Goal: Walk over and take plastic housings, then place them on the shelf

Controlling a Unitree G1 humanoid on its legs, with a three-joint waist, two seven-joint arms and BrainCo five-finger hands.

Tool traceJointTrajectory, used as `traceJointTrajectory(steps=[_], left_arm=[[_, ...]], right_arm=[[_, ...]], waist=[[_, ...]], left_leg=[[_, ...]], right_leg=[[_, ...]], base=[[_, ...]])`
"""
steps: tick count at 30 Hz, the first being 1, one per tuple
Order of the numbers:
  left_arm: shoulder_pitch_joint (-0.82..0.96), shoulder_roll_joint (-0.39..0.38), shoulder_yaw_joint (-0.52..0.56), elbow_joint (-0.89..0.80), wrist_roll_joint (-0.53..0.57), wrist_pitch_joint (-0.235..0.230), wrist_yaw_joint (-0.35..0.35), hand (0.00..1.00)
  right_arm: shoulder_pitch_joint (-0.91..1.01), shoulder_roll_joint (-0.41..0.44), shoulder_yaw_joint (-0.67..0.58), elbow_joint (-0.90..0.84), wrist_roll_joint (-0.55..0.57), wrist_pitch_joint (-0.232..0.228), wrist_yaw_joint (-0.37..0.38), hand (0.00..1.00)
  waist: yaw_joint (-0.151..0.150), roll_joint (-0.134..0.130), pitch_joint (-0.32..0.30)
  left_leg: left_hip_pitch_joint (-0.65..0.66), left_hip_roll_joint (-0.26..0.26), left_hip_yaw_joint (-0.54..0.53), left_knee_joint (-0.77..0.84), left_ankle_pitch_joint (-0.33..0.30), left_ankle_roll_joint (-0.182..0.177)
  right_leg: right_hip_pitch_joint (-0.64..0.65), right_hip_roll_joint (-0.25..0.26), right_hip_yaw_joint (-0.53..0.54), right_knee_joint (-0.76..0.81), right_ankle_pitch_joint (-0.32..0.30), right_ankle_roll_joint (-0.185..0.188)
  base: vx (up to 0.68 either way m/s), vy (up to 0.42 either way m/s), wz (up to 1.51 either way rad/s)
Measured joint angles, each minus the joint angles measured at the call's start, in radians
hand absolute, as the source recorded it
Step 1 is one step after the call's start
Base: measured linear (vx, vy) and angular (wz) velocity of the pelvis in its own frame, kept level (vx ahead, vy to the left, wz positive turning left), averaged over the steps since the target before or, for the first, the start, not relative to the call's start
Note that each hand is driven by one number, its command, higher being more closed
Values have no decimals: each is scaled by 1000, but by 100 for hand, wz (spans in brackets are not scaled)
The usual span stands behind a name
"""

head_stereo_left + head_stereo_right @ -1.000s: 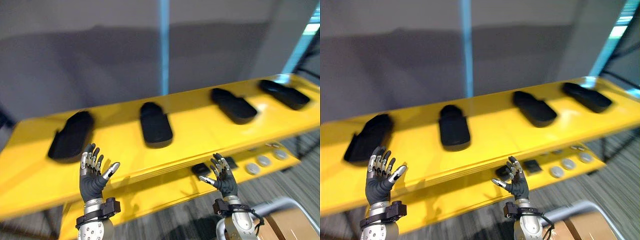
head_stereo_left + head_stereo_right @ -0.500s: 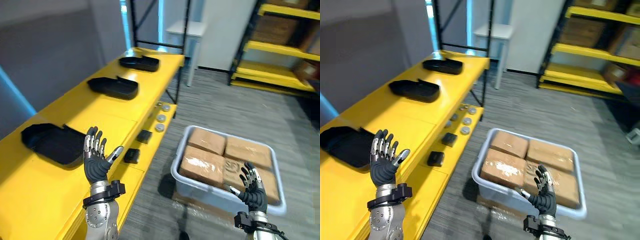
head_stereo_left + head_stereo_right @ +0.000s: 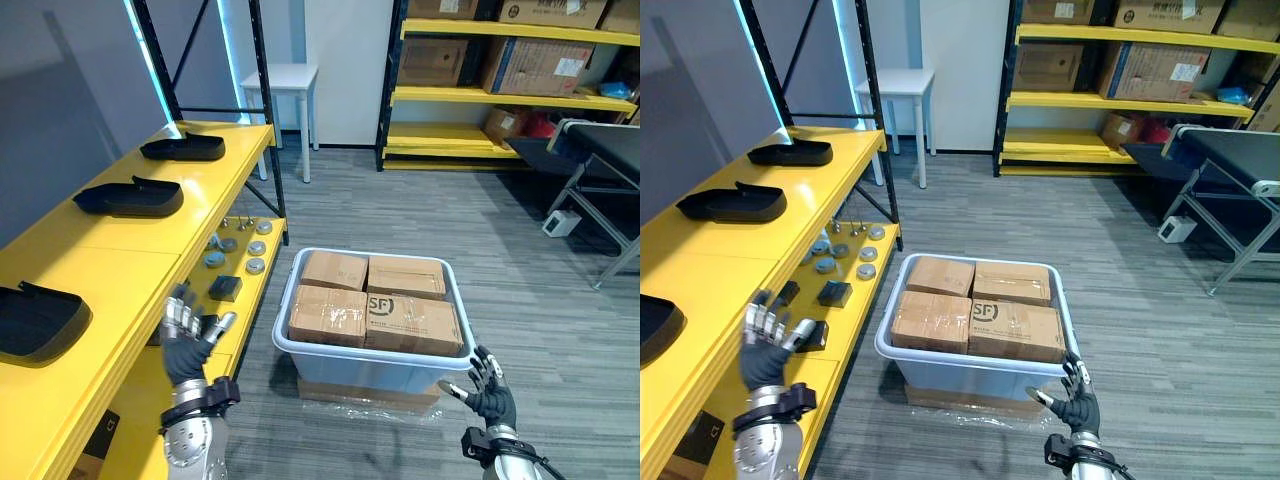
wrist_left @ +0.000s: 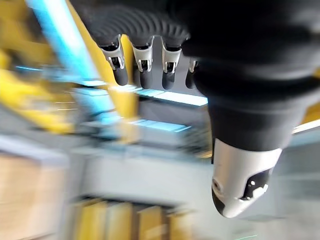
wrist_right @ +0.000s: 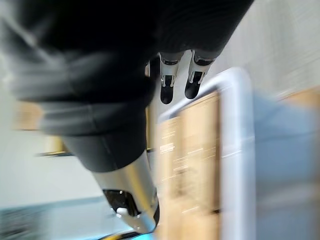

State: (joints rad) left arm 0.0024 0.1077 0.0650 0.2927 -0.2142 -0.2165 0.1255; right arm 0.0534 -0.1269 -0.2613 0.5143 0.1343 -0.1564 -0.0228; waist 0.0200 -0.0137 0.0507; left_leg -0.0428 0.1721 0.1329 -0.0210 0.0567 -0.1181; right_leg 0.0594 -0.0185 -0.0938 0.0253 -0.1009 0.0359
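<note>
Left hand [image 3: 186, 345]: I'm holding it spread, empty, 7 o'clock.
Right hand [image 3: 488, 398]: splayed, empty, 5 o'clock.
Plastic housings [image 3: 130, 198]: sitting on yellow shelf [image 3: 110, 262].

A grey striped carpet floor [image 3: 420, 220] runs back to a white wall [image 3: 345, 70], where a small white table [image 3: 285, 78] stands. Beside it, a yellow rack [image 3: 480, 95] with black uprights holds cardboard boxes [image 3: 540, 65]. On the left, a grey wall [image 3: 70, 100] carries a slanting blue light strip [image 3: 150, 60]. A dark-topped table [image 3: 600, 140] on metal legs stands on the right.
</note>
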Motion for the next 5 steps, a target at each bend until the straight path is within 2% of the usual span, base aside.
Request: traceJointTrajectory(steps=[2,4,5], left_arm=[[-70,32,-12,370,5,68,-57,0],[-72,34,11,589,64,112,-80,0],[-67,34,31,635,83,118,-85,0]], right_arm=[[-67,-12,-69,245,-1,47,-17,0],[-78,-22,-190,423,-9,80,-17,0],[-76,-24,-236,468,-16,89,-17,0]], waist=[[-7,-6,12],[-7,-8,16],[-7,-8,19]], left_leg=[[17,-20,0,-17,10,-6],[35,-41,-1,-30,12,-3],[42,-46,-2,-34,13,-2]], right_leg=[[9,-21,-1,2,-10,15],[21,-41,-3,11,-22,35],[25,-46,-5,16,-26,41]], base=[[16,87,2],[35,70,11],[31,44,11]])
